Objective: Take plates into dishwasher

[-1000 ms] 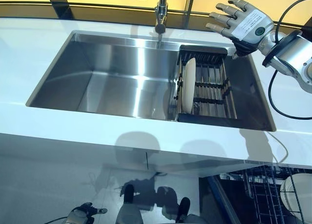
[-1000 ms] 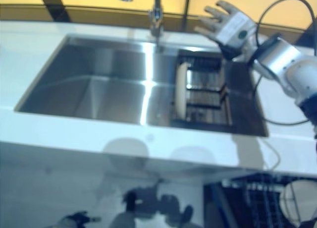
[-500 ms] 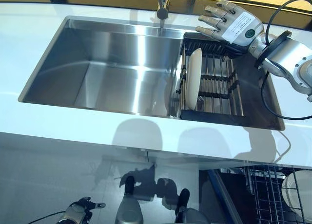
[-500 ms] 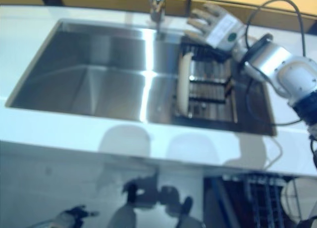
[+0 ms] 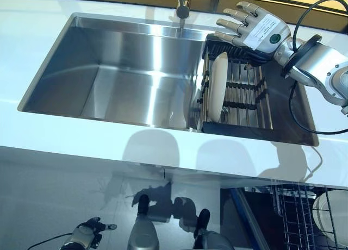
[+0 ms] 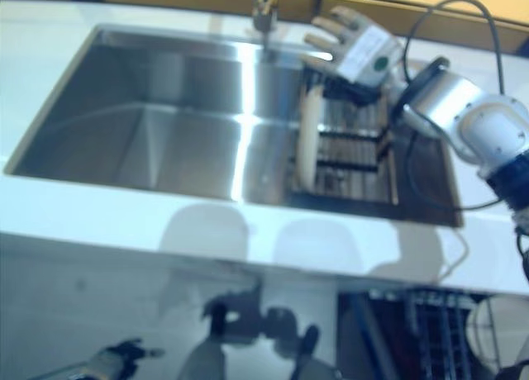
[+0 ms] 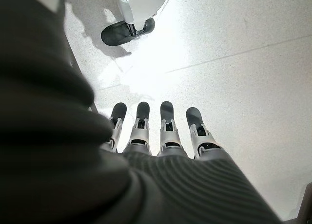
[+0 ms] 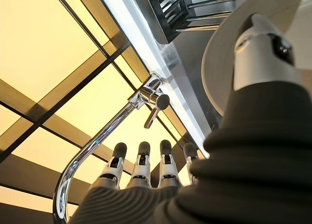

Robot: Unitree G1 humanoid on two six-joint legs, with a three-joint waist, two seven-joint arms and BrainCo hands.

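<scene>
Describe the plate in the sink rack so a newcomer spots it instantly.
Start at the steel sink set in the white counter; its right end holds a dark slatted drying rack. The plate stands on edge at the rack's left side, below the open right hand. It is the only cream-coloured disc there; every other slot is bare.
</scene>
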